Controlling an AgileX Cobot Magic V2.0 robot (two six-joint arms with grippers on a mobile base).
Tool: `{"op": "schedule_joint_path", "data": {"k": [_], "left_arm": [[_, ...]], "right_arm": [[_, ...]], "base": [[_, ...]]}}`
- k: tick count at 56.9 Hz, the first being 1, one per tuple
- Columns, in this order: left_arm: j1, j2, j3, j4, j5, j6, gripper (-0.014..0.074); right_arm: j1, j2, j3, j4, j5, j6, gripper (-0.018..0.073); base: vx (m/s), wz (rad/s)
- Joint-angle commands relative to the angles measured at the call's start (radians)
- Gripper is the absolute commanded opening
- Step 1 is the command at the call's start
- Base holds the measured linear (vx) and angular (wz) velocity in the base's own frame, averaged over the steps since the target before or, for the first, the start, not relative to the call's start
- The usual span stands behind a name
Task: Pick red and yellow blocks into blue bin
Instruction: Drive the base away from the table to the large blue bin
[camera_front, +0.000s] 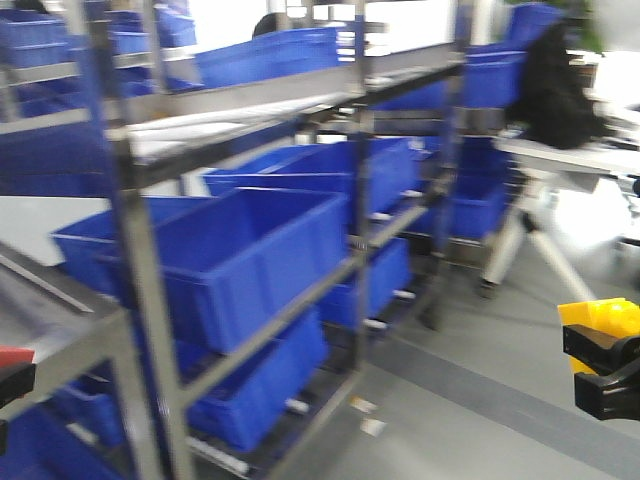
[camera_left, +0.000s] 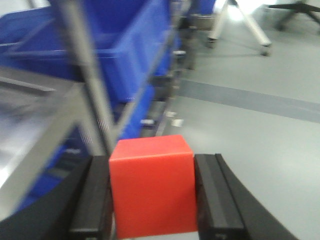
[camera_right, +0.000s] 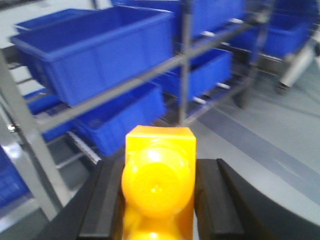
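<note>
left gripper (camera_left: 152, 202): black, two flat fingers (camera_left: 92, 200); clamped on the red cube (camera_left: 151, 187), one pad against each side face.
red cube: small plain red plastic block; held off the ground between the left gripper's fingers, with the rack (camera_left: 87, 90) just beyond it; shows only as a red sliver at the left edge of the front view (camera_front: 14, 354).
right gripper (camera_right: 157, 215): black, two flat fingers; closed around the yellow brick (camera_right: 159, 175).
yellow brick: yellow plastic toy brick, round studs facing the wrist camera; gripped on both sides, in the air at the right edge of the front view (camera_front: 600, 318).
blue bin (camera_front: 235, 255): large rectangular bright-blue plastic crate with smooth tapered walls and a thick rolled rim; sits on the rack's middle shelf, apart from both blocks; contents cannot be told.
rack: grey metal shelving, several tiers.
other blue crates (camera_front: 330, 170): on the shelves above, below and behind the blue bin.
floor (camera_front: 480, 400): grey, smooth, one darker stripe.
sharpness: all views blurred.
</note>
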Motion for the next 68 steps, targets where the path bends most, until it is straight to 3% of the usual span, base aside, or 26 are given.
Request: {"op": "schedule_joint_path", "data": {"k": [1,68], "left_arm": [[-0.005,-0.007,-0.029,-0.019,-0.075,-0.009,0.0002],[-0.005,-0.007,-0.029,-0.019,-0.075,-0.009,0.0002]], "right_arm": [[-0.003,-0.010,-0.031,-0.002,-0.084,-0.012,-0.0010],[-0.003,-0.010,-0.031,-0.002,-0.084,-0.012,-0.0010]], "base": [[0.36,0.71],[0.16,0.59]]}}
